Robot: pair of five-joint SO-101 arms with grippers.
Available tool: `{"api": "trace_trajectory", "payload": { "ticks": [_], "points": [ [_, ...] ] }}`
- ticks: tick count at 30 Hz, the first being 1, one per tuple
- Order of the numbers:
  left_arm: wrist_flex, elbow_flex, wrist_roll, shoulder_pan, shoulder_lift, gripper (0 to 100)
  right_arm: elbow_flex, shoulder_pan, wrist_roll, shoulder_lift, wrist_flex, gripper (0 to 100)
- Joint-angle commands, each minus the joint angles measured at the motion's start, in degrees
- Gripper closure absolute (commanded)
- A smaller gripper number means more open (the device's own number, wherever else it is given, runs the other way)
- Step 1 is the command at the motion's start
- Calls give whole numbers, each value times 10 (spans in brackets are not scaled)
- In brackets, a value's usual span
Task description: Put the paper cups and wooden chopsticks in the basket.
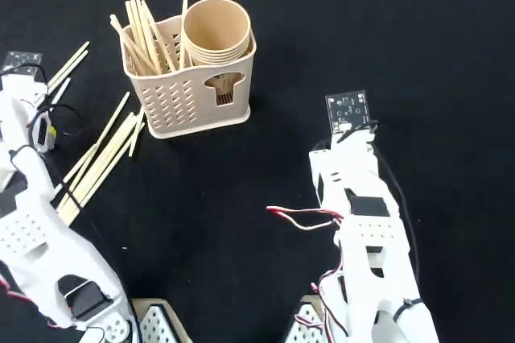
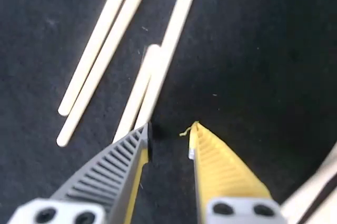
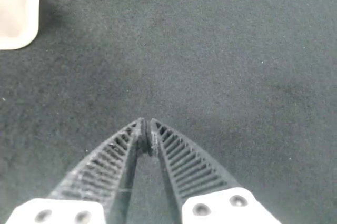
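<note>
A beige slotted basket (image 1: pixel 189 93) stands at the back of the black table. It holds a stack of paper cups (image 1: pixel 216 30) and several wooden chopsticks (image 1: pixel 143 35). More chopsticks (image 1: pixel 96 164) lie loose on the cloth to its left, beside my left arm (image 1: pixel 28 222). My left gripper (image 2: pixel 170 128) hangs open just above the cloth. Its grey fingertip (image 2: pixel 142 135) is at the end of a pair of chopsticks (image 2: pixel 152 82), and nothing is between the fingers. My right gripper (image 3: pixel 146 132) is shut and empty over bare cloth, to the right of the basket.
Two further chopsticks (image 1: pixel 66 68) lie near the left edge by the left arm's camera board. A corner of the basket (image 3: pixel 18 11) appears in the right wrist view. The right arm (image 1: pixel 358 198) trails red and white wires (image 1: pixel 298 216).
</note>
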Motion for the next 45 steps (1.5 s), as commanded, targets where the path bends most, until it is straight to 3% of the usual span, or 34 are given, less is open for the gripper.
{"api": "trace_trajectory", "payload": {
  "ticks": [1, 10, 17, 28, 36, 41, 45],
  "points": [
    [54, -130, -4, -3, 65, 866, -6, -5, 5, -14, -9, 985],
    [269, -372, -62, -7, 104, 866, -7, -6, 5, -14, -10, 985],
    [264, -419, -124, -6, 163, 866, -7, -4, 5, -14, -9, 985],
    [253, -582, -127, -44, 360, 826, -7, -3, 5, -14, -7, 985],
    [325, -688, -129, -55, 433, 834, -7, -3, 5, -14, -7, 985],
    [375, -746, -128, -45, 451, 970, -7, -3, 5, -14, -7, 985],
    [436, -787, -128, -36, 453, 973, -7, -3, 5, -14, -7, 985]
  ]
}}
